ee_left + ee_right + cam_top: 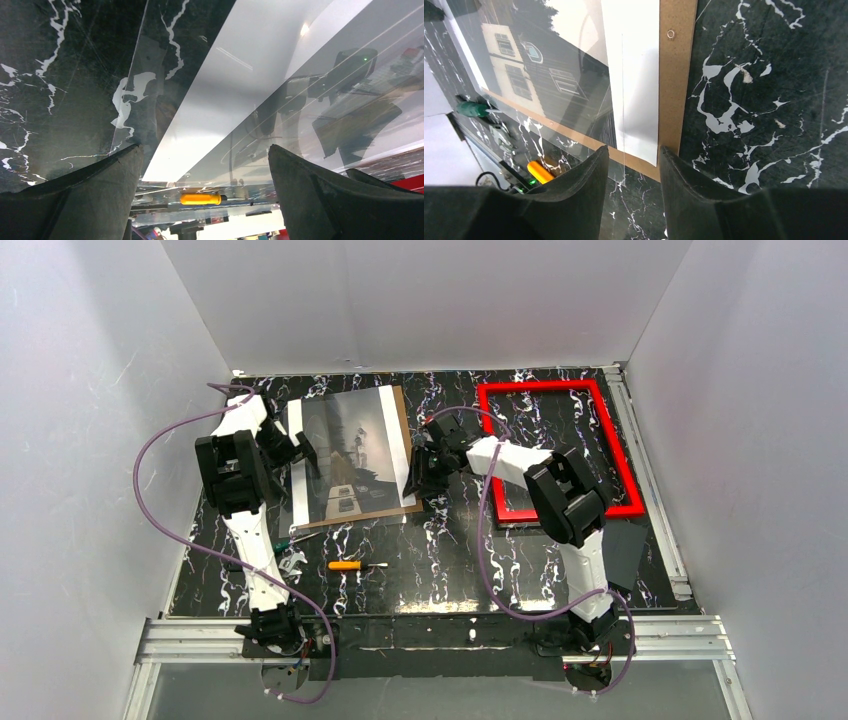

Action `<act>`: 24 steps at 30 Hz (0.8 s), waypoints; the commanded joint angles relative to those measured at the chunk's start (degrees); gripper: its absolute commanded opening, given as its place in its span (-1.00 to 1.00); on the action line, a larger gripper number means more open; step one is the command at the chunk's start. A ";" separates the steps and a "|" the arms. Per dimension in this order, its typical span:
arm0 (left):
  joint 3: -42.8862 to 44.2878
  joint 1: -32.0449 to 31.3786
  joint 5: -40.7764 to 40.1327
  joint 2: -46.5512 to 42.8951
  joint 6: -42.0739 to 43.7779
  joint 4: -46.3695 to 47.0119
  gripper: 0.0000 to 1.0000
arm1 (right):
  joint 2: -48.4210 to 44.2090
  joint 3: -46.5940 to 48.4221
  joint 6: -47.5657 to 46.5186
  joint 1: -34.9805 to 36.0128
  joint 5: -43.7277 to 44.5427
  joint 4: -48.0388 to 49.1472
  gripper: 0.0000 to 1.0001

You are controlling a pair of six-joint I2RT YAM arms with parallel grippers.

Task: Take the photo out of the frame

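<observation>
We find photo point(345, 455) outside frame point(545, 387) on backing board point(403, 440), long axis far-to-near, btwn our hands: left hand point(308, 452) spread wide at L edge, right hand point(418, 480) narrowly parted at near-R corner.

Top cam is hanging high over the near edge, looking down on the whole tabletop point(440, 580). Wrist cams are riding super close: the left end effector point(205, 155) cam is skimming low, the right end effector point(634, 155) cam is staring steeply down. All three are catching the orange screwdriver point(345, 565).
</observation>
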 commanded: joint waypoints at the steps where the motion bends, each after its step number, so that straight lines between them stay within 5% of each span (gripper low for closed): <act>1: -1.68 0.18 0.38 3.26 0.02 -6.21 0.92 | 0.36 -2.67 4.81 0.14 -3.04 3.82 -0.01; 10: -1.48 0.13 0.88 4.81 0.14 -6.40 0.92 | 0.59 -3.60 9.46 -0.54 -8.32 10.41 0.00; 18: -1.38 0.20 0.83 5.63 0.19 -6.48 0.93 | -0.06 -10.88 19.50 -3.08 -16.56 30.70 0.05; 24: -1.46 0.21 0.70 5.91 0.23 -6.46 0.93 | 1.80 -1.58 4.84 -3.69 -7.23 10.94 0.15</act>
